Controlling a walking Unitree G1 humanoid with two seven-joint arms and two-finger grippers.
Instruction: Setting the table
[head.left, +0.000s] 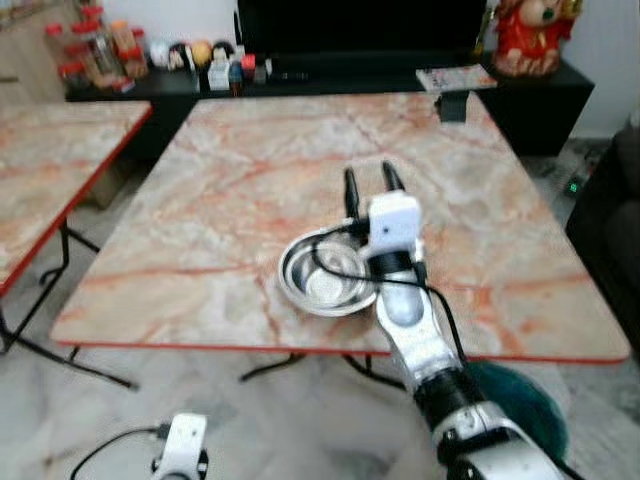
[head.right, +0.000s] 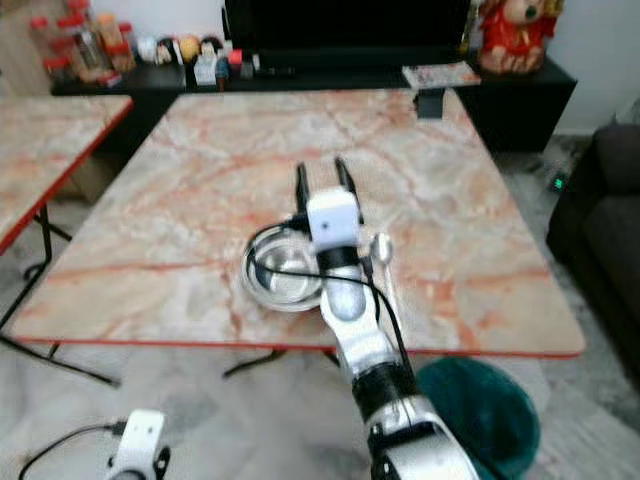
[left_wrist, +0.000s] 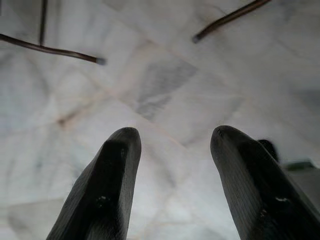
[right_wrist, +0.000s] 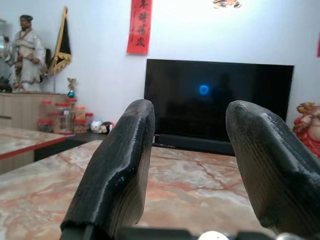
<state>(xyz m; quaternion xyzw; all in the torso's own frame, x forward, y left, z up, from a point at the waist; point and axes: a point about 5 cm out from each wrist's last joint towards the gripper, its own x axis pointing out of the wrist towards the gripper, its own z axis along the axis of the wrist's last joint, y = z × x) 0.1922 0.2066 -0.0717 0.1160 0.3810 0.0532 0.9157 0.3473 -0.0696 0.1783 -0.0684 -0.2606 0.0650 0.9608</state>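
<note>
— Where is the right gripper (head.left: 368, 181)?

— Out over the marble-patterned table (head.left: 230, 180), fingers spread apart and holding nothing. Its black fingertips point toward the far edge.

— And the bowl?

— The steel bowl (head.left: 322, 276) sits on the table just behind and to the left of the fingertips, under the white wrist block, near the table's front edge. The wrist's black cable loops across its rim. The fingers reach past it, not around it.

— Anything else by the claw?

— A spoon (head.right: 382, 252) lies on the table just right of the wrist, beside the bowl, its head toward the fingers.

— Any writing?

— In the right wrist view a red scroll (right_wrist: 139, 26) hangs on the wall above the dark television (right_wrist: 217, 98), beyond the fingertips. It carries dark characters, perhaps Chinese, but too blurred to read. A small blue light glows on the screen.

— The left gripper (left_wrist: 172, 145)?

— Hanging low over the pale floor tiles (left_wrist: 160, 85), fingers parted and empty.
</note>
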